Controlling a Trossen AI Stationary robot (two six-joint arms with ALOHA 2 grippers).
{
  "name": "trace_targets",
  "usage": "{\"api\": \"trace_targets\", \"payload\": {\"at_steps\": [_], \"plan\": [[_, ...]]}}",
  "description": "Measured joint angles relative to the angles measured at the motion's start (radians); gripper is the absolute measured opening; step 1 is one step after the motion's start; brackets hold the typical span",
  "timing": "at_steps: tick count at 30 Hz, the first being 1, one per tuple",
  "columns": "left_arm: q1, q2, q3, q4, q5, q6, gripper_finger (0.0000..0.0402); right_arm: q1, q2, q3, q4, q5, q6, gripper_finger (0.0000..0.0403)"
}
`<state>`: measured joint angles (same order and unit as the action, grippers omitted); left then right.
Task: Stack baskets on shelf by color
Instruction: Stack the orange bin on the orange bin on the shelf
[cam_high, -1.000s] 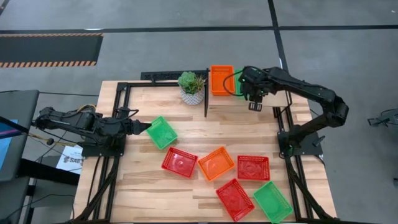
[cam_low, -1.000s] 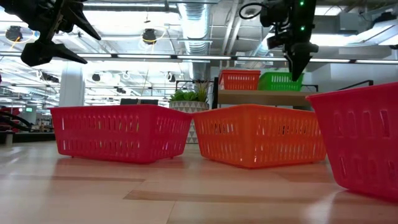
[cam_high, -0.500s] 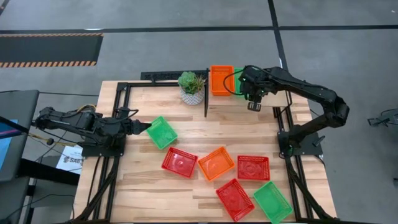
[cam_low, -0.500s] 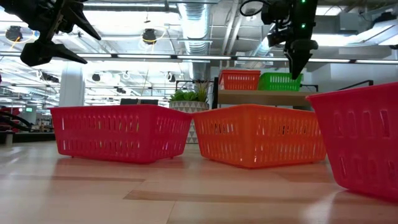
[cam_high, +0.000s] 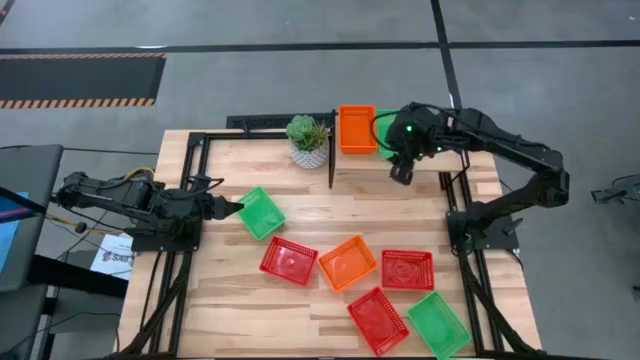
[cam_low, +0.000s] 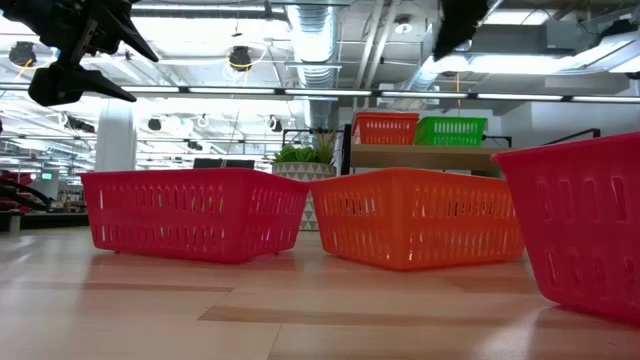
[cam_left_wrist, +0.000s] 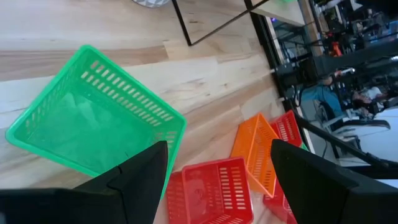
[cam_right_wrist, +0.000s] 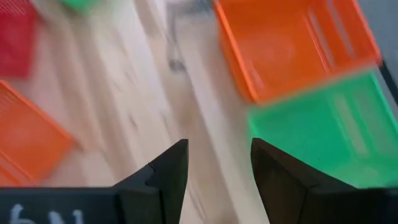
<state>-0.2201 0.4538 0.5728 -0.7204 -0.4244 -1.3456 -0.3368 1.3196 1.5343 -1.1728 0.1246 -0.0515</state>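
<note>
My right gripper (cam_high: 400, 173), jaws spread and empty, hangs beside the shelf (cam_low: 420, 155) holding an orange basket (cam_high: 355, 128) and green basket (cam_low: 451, 131). My left gripper (cam_high: 234, 207), also spread, points at another green basket (cam_high: 260, 213).

Grey floor (cam_high: 250, 95) with hazard-striped mat (cam_high: 80, 80); ceiling ducts (cam_low: 310, 40), strip lights.

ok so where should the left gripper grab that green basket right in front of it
Best on the near rim of the green basket, coming down from above. The basket lies flat with its open side up, its thin mesh wall standing free of other baskets, so one finger could slip inside and one outside. The left gripper is open and already faces that edge.
</note>
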Motion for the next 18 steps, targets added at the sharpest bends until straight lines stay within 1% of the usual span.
{"api": "trace_targets", "payload": {"at_steps": [3,7,9,11,14,16,18], "plan": [[0.0,0.0,0.0,0.0,0.0,0.009,0.0274,0.09,0.021,0.001,0.111,0.0,0.028,0.0195],[0.0,0.0,0.0,0.0,0.0,0.01,0.0274,0.2,0.089,0.001,0.257,0.0,0.036,0.019],[0.0,0.0,0.0,0.0,0.002,0.01,0.0274,0.241,0.125,0.001,0.289,0.0,0.05,0.0188],[0.0,0.0,0.0,0.0,0.006,0.01,0.0274,0.28,0.167,0.001,0.273,0.0,0.083,0.0187],[0.0,0.0,0.0,-0.001,0.016,0.01,0.0274,0.339,0.221,0.0,0.157,0.0,0.183,0.0188],[0.0,0.0,0.0,-0.001,0.019,0.012,0.0274,0.382,0.254,-0.002,0.085,0.0,0.298,0.019],[0.0,0.0,0.0,-0.002,0.019,0.017,0.0274,0.429,0.281,-0.021,0.044,0.001,0.451,0.0191]]}}
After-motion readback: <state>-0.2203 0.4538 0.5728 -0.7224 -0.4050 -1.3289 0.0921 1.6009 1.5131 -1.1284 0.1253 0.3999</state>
